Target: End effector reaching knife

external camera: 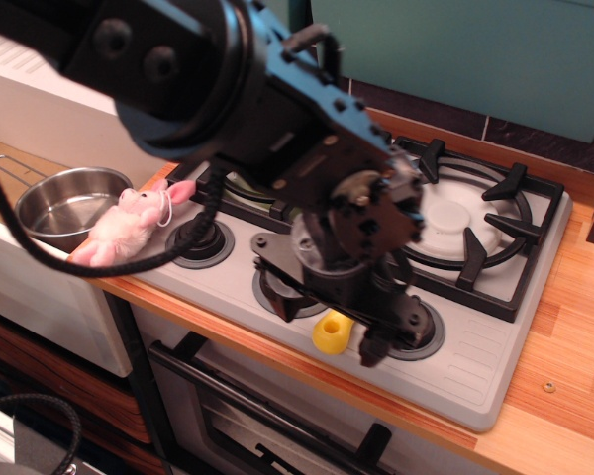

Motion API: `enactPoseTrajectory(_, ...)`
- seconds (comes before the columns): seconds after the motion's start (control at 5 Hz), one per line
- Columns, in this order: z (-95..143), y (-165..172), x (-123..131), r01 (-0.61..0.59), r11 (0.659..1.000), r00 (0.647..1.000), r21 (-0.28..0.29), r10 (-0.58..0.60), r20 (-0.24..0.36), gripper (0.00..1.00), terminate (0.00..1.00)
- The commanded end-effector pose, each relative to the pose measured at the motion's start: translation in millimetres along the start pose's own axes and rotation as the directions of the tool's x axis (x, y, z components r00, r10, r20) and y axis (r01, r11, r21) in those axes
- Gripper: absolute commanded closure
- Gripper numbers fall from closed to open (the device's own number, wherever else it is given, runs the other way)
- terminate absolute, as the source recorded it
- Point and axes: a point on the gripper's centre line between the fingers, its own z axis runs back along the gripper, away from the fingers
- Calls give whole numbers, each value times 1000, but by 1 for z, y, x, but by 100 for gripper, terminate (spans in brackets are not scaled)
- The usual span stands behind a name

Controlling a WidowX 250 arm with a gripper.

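Observation:
The bulky black end effector point(351, 322) hangs low over the front strip of the grey stove point(475, 366), between the middle and right knobs. Only the yellow handle end of the knife point(331, 333) shows, just below and left of the head; its grey blade is hidden under the gripper. One dark finger point(374, 346) points down just right of the handle, close to it or touching it. The jaws are open.
A pink plush rabbit point(127, 226) lies at the stove's left front corner, beside a steel pot point(64, 203). Black knobs point(200, 240) line the front strip. The right burner grate point(475, 213) is behind the arm. A wooden counter point(564, 396) runs to the right.

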Motion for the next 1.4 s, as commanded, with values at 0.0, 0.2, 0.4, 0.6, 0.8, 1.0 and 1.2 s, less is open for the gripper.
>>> enactPoseTrajectory(0.0, -15, 4, 6, 3, 1000, 999, -20, -2, 45, 0, 0)
enactPoseTrajectory(0.2, -25, 8, 7, 7, 1000, 998, -27, -5, 54, 0, 0)
enactPoseTrajectory(0.4, -28, 4, 5, 1, 1000, 998, -16, 0, 61, 0, 0)
enactPoseTrajectory(0.6, -31, 2, 4, 0, 1000, 997, -2, 1, 71, 0, 0)
enactPoseTrajectory(0.8, -31, 2, 4, 0, 1000, 997, -2, 1, 71, 0, 0)
enactPoseTrajectory(1.0, -31, 2, 4, 0, 1000, 997, -2, 1, 71, 0, 0)
enactPoseTrajectory(1.2, -31, 2, 4, 0, 1000, 997, -2, 1, 71, 0, 0)
